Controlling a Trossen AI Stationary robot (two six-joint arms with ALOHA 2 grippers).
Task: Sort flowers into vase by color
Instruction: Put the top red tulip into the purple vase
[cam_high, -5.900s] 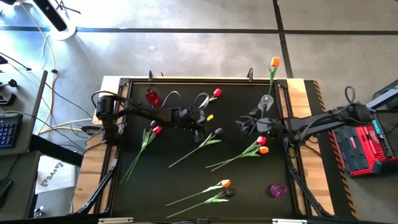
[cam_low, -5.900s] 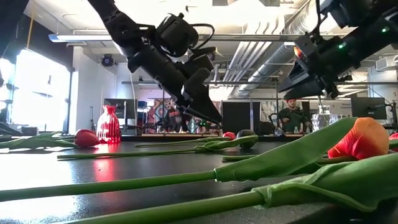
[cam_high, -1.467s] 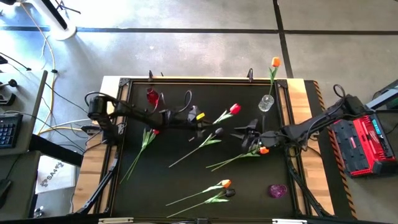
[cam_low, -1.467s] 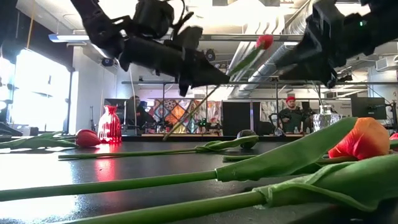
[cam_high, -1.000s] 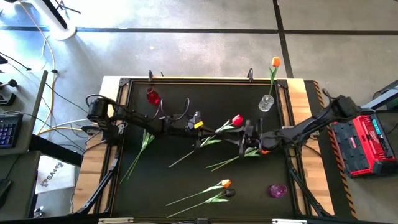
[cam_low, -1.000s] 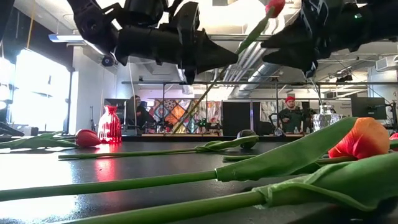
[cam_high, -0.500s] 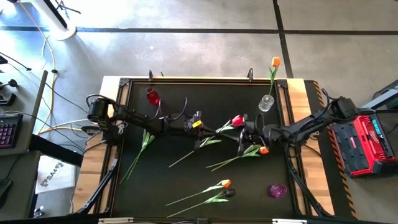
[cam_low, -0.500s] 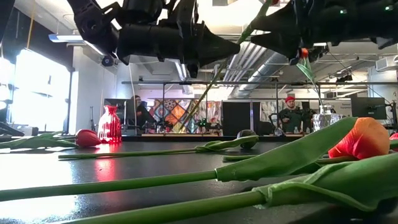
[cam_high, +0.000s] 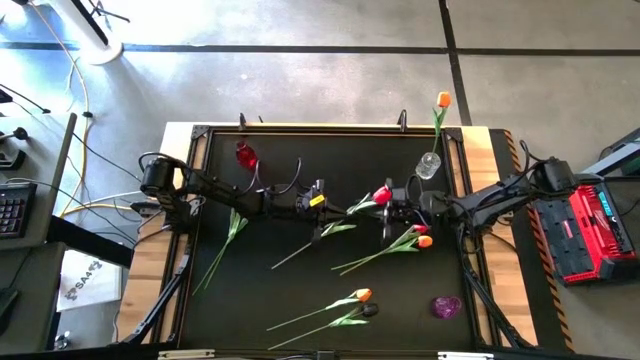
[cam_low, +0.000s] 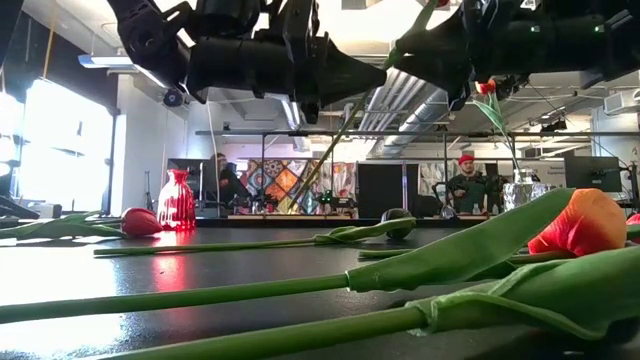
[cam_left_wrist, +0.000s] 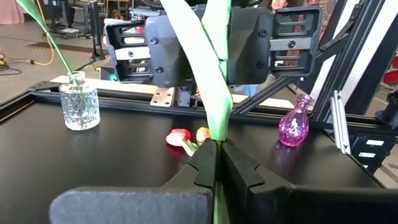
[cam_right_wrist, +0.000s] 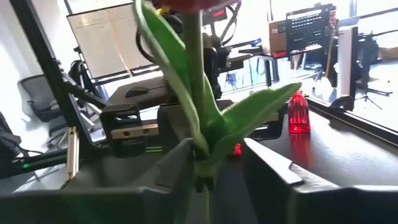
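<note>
My left gripper (cam_high: 343, 208) is shut on a red tulip (cam_high: 382, 193) above the table's middle. My right gripper (cam_high: 392, 208) faces it from the right, open. Its fingers (cam_right_wrist: 176, 163) stand on either side of that tulip's stem (cam_right_wrist: 198, 93), below the head; I see no touch. Loose tulips lie on the black table (cam_high: 290, 290): a red one (cam_high: 246, 211) at the left, a red and orange pair (cam_high: 420, 237) under the right gripper, and an orange and black pair (cam_high: 364, 302) near the front. An orange tulip (cam_high: 442, 100) stands in a clear vase (cam_high: 428, 166). My left gripper pinches the red tulip's stem (cam_left_wrist: 217, 134) between its two fingers, just below where the leaves branch off. The fingers come about level from the table's left and lie across the stem. The tulip is lifted clear and tilted, its head up toward the right.
A red vase (cam_high: 243, 155) stands at the far left and a purple vase (cam_high: 445, 305) at the near right. Another tulip's stem (cam_high: 300, 253) lies under the held one. A raised frame (cam_high: 300, 128) rims the table. People show in the room behind.
My right gripper has risen from over the red and orange pair and gone left toward the table's middle, up to the red tulip that my left gripper holds. My left gripper and the tulip have kept nearly still.
</note>
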